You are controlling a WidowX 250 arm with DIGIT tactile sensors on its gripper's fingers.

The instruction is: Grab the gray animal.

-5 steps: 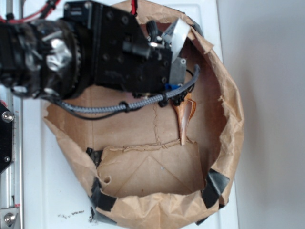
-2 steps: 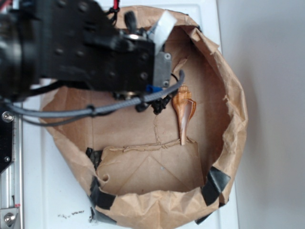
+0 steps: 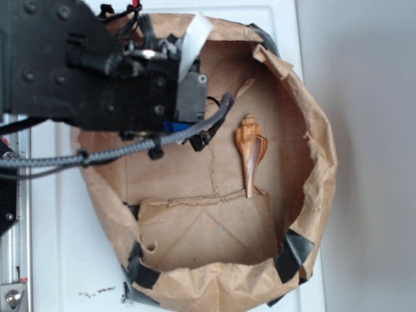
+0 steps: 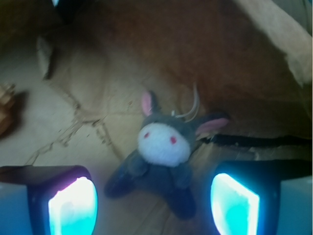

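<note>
In the wrist view the gripper (image 4: 154,196) stands wide open and empty, its two glowing fingers (image 4: 73,203) low at either side with clear space between them. The gray animal (image 4: 164,152) lies in that gap, slightly ahead of the fingertips and a little nearer the right-hand finger, touching neither. It lies on its back on the paper floor, white muzzle up; its body runs from the stubby legs, nearest the jaws, away to the pink-lined ears, so its long axis points roughly forward and a bit sideways, across the line on which the jaws close. By my reading, a straight descent with a small advance would put the torso between the pads, and the closing stroke would then squeeze the soft body across its narrow width.

Farther off, the crumpled wall of the paper bag (image 3: 312,162) rises behind the toy. In the exterior view the arm hides the animal, and the brown seashell (image 3: 251,153) lies apart from the jaws.
</note>
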